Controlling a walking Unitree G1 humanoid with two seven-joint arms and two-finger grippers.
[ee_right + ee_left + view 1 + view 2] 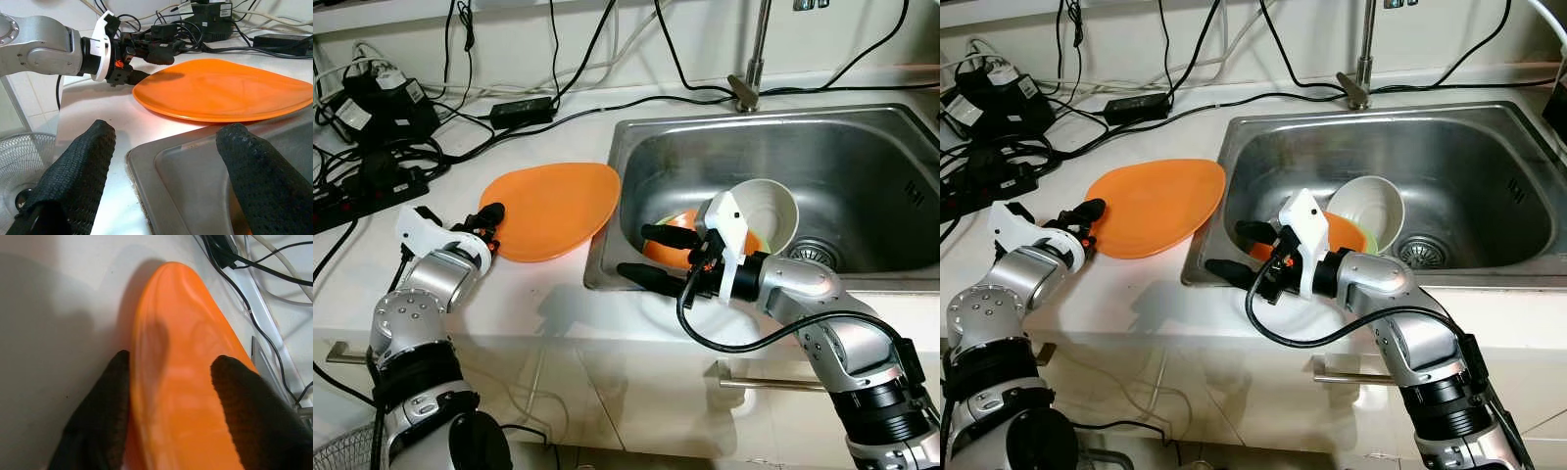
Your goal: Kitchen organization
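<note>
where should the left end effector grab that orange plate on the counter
At its thin rim on the side away from the sink. The orange plate lies flat on the counter, so only the edge offers purchase; the left end effector already straddles it there, one finger above, one below.

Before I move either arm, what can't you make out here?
- Orange dish in the sink: head views, partly hidden by the right gripper; shape unclear.
- Left gripper on the orange plate: its fingers straddle the rim; contact cannot be told.
- Tap: top cut off by the frame edge.
</note>
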